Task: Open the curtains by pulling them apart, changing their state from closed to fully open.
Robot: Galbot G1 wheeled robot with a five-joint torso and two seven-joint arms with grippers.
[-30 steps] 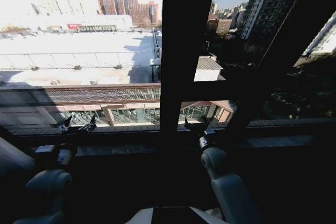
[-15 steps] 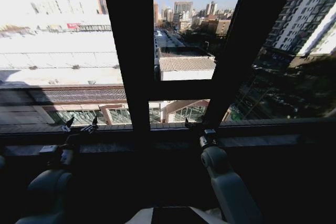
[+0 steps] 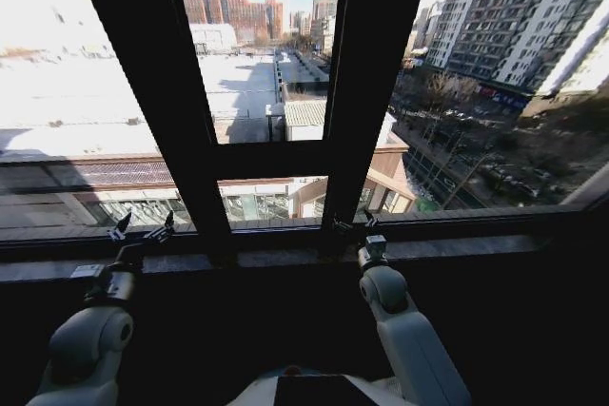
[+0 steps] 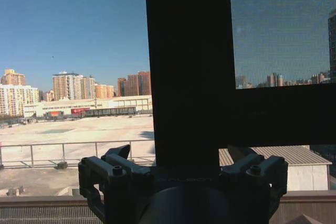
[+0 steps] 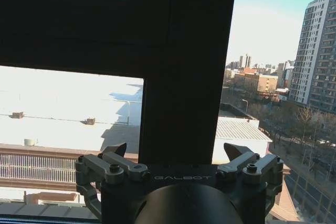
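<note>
On the head camera I am facing a window. Two dark upright frame bars, one [image 3: 152,92] to the left and one [image 3: 360,83] to the right, are joined by a short crossbar [image 3: 268,159]. Through the panes I see a pale flat rooftop [image 3: 57,102] and tower blocks [image 3: 514,26] under a blue sky. I cannot tell where the curtains are. The left gripper [image 3: 141,232] is raised to the level of the window sill [image 3: 476,247], in front of the left pane. Its fingers are spread wide with nothing between them. The right gripper [image 3: 355,225] sits at the foot of the right upright bar, at about the same height, also spread and holding nothing. Both forearms reach up from the bottom of the picture, well apart from each other.

On the left wrist camera, the left gripper [image 4: 181,157] points at a broad dark frame upright [image 4: 186,61]. Its two fingers [image 4: 116,154] are parted on either side of that bar's outline and grip nothing. Whether they touch the bar I cannot tell.

On the right wrist camera, the right gripper [image 5: 177,150] faces another dark upright [image 5: 181,77] below a crossbar. Its fingertips [image 5: 235,150] are held apart and empty. A pale rooftop and distant high-rises lie behind the frame.
</note>
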